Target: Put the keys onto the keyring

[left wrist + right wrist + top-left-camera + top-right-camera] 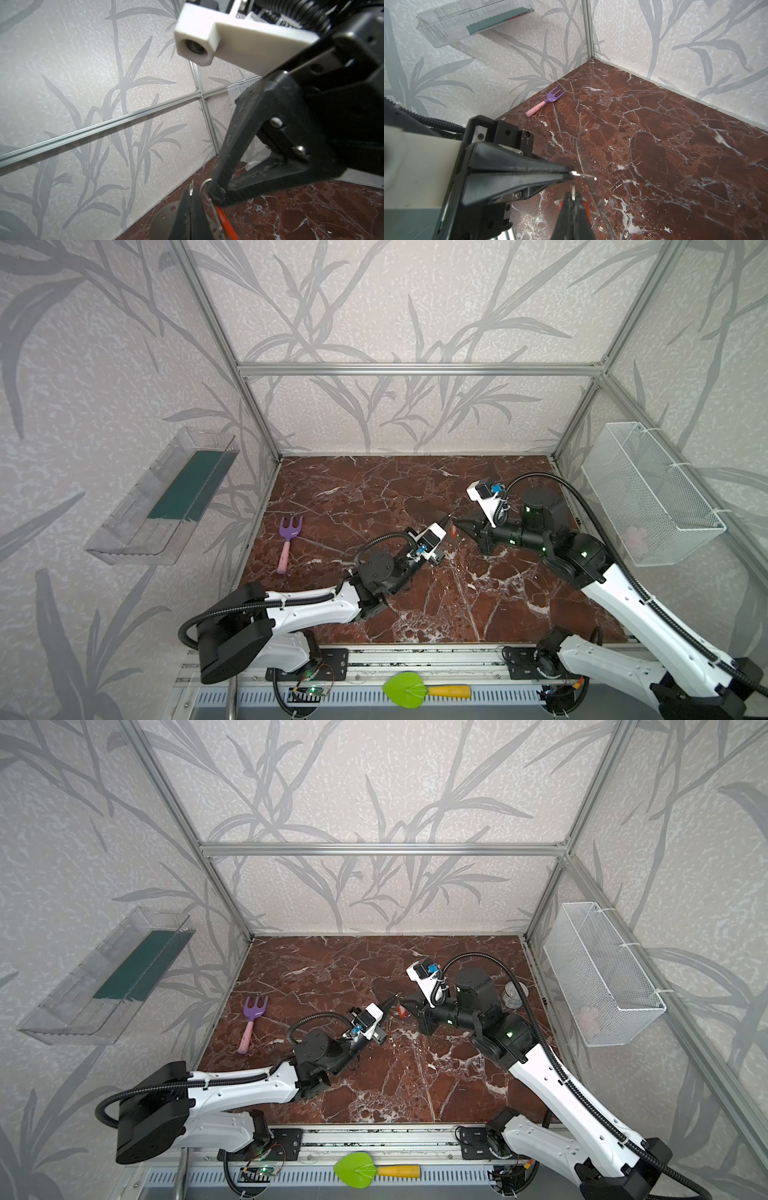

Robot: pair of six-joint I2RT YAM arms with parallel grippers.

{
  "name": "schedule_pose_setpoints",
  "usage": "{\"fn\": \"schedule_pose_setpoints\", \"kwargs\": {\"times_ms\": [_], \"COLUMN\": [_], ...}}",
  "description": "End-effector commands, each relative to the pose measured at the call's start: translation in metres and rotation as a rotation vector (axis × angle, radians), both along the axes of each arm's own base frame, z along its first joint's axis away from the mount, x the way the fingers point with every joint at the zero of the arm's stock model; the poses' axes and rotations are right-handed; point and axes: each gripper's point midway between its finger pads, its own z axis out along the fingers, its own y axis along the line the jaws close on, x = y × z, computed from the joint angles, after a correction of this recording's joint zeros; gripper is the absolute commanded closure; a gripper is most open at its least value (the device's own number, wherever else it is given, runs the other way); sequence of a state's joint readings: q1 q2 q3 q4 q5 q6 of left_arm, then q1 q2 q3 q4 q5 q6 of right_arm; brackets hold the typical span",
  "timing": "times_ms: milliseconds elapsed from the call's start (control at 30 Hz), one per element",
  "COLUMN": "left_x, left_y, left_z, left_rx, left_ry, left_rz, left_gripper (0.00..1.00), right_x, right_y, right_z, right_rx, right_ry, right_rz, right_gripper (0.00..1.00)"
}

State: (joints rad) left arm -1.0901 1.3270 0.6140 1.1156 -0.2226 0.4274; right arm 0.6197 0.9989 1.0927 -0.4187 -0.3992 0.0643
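Marble tabletop (374, 489) — right end effector (572, 194) grips keyring (224, 219) (left end effector (570, 174) clamped)

Soft, even light falls from overhead, so the pale walls (374, 302) look bright and the dark red surface (374, 497) carries only faint shadows beneath the arms (307, 605). In both top views a wide lens stretches the side walls toward the edges. Seen from the right wrist, the right tool (573, 195) and white housing (415, 162) blur.
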Motion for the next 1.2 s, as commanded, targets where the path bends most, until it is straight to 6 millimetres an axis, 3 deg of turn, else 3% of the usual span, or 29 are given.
{"fn": "schedule_pose_setpoints", "kwargs": {"times_ms": [0,200,667,1167], "left_x": [-0.010,-0.017,-0.013,-0.019], "left_y": [0.011,0.014,0.011,0.008], "left_z": [0.040,0.043,0.034,0.034], "left_rx": [-0.085,-0.092,-0.070,-0.082], "left_ry": [-0.112,-0.133,-0.122,-0.112], "left_rz": [0.061,0.091,0.113,0.065], "left_gripper": [1.00,1.00,1.00,1.00], "right_x": [-0.003,0.001,-0.003,-0.002], "right_y": [0.002,-0.003,-0.007,-0.007], "right_z": [0.003,0.005,0.039,0.041], "right_rx": [0.006,-0.006,0.054,0.038], "right_ry": [0.015,0.002,-0.078,-0.095], "right_rz": [0.017,-0.012,-0.022,-0.014], "right_gripper": [1.00,1.00,1.00,1.00]}}
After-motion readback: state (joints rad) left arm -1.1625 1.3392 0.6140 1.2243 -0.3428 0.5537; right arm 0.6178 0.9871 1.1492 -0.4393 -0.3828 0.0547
